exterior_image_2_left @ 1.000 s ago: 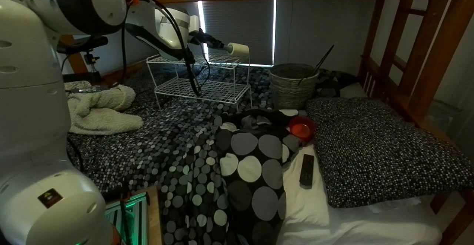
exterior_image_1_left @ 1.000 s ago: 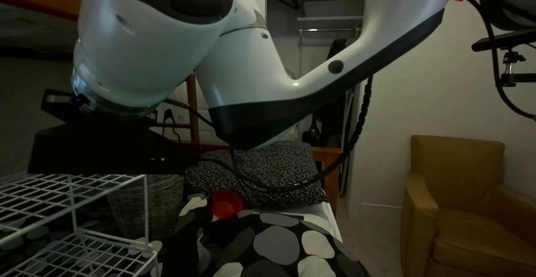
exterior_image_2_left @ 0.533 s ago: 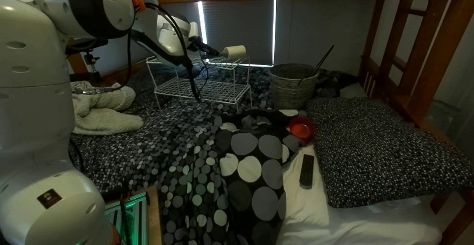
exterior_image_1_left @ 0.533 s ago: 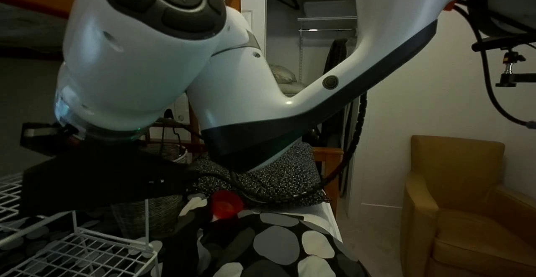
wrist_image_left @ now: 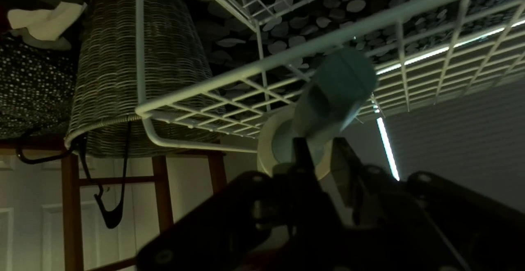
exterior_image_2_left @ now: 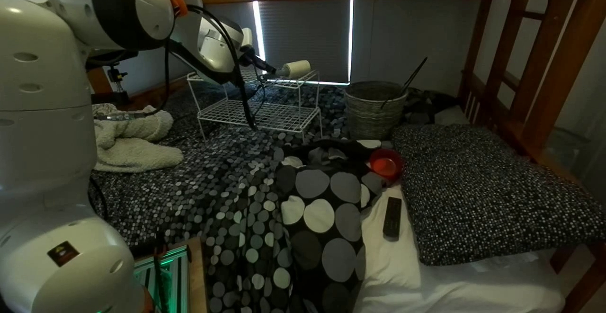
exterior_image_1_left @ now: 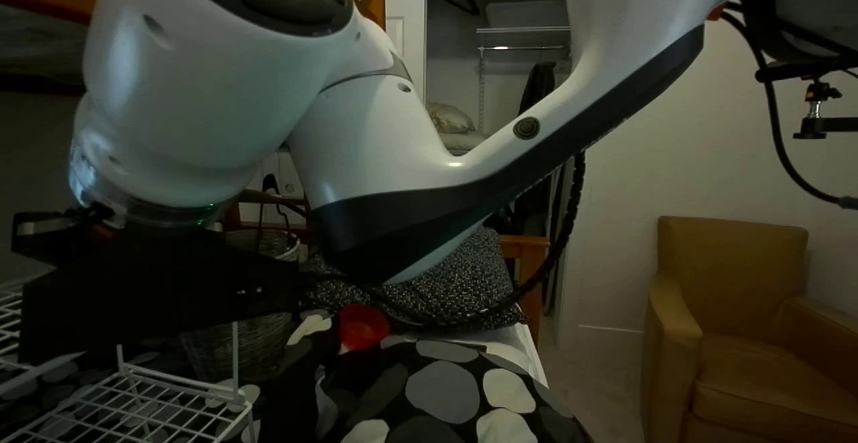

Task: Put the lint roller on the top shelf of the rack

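A two-tiered white wire rack stands upper centre in an exterior view; at its gridded top shelf, a black two-fingered gripper clamps a tilted white cylindrical lint roller. Carrying looks done; lowering and release remain.

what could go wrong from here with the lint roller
If the end effector opens now, the lint roller might roll off: it shows near one end of the top shelf. In the wrist view, the handle looks close to the wire rim and may catch. In an exterior view, the black cable crosses the rack and could snag.
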### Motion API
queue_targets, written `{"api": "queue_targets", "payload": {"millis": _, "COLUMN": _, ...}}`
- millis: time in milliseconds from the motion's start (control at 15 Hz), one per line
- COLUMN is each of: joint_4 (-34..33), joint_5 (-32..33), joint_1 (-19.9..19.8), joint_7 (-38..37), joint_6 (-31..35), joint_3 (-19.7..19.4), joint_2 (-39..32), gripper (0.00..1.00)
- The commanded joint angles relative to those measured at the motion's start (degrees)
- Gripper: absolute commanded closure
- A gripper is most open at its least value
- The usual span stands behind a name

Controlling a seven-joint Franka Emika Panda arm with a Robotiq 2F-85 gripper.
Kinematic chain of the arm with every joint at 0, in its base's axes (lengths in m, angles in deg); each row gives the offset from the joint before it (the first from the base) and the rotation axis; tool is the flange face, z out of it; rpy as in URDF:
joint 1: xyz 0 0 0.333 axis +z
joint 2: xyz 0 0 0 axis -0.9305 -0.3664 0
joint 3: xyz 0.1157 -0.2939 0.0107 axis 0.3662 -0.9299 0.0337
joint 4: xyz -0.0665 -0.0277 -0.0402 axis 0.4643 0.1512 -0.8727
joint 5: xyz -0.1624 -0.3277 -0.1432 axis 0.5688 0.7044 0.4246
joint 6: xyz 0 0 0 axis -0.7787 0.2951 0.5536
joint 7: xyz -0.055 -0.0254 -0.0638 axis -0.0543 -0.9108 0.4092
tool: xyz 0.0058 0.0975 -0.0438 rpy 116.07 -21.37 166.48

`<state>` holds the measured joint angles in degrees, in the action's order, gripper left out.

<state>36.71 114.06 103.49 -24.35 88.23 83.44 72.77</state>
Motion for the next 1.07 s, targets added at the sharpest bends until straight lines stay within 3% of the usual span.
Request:
{"api": "queue_targets", "payload": {"millis": 0, "joint_4": 1.26, "joint_5": -1.46, "joint_1": -0.54, "joint_7": 0.26, "joint_6": 0.58, "joint_3": -0.05, "joint_2": 2.03, "gripper": 0.56}}
{"api": "queue_targets", "payload": {"millis": 133, "joint_4": 1.35, "joint_5": 0.53, "joint_1": -0.47, "joint_7": -1.98, "joint_6": 0.02, "joint_3": -0.45, "joint_2": 3.72, "gripper": 0.50}}
{"api": "queue_targets", "payload": {"millis": 333, "joint_4": 3.07, "joint_5": 1.88, "joint_1": -1.14, "joint_7": -4.74, "joint_6": -0.14, "joint_3": -0.67, "joint_2": 8.93, "gripper": 0.27}}
{"api": "queue_targets", "payload": {"millis": 600, "joint_4": 11.00, "joint_5": 0.42, "joint_1": -4.00, "joint_7": 0.35, "joint_6": 0.48, "joint_3": -0.46, "joint_2": 17.45, "gripper": 0.00}}
{"api": "queue_targets", "payload": {"millis": 733, "joint_4": 17.28, "joint_5": 0.48, "joint_1": -6.27, "joint_7": 0.31, "joint_6": 2.22, "joint_3": -0.79, "joint_2": 23.78, "gripper": 0.00}}
{"api": "queue_targets", "payload": {"millis": 867, "joint_4": 22.86, "joint_5": 6.83, "joint_1": -8.53, "joint_7": -4.22, "joint_6": 5.57, "joint_3": -0.90, "joint_2": 29.68, "gripper": 0.00}}
{"api": "queue_targets", "payload": {"millis": 933, "joint_4": 25.24, "joint_5": 9.43, "joint_1": -7.93, "joint_7": -8.17, "joint_6": 7.27, "joint_3": -2.76, "joint_2": 32.60, "gripper": 0.00}}
{"api": "queue_targets", "payload": {"millis": 1000, "joint_4": 17.16, "joint_5": 5.06, "joint_1": -8.74, "joint_7": -2.42, "joint_6": 4.37, "joint_3": 0.19, "joint_2": 24.47, "gripper": 0.00}}
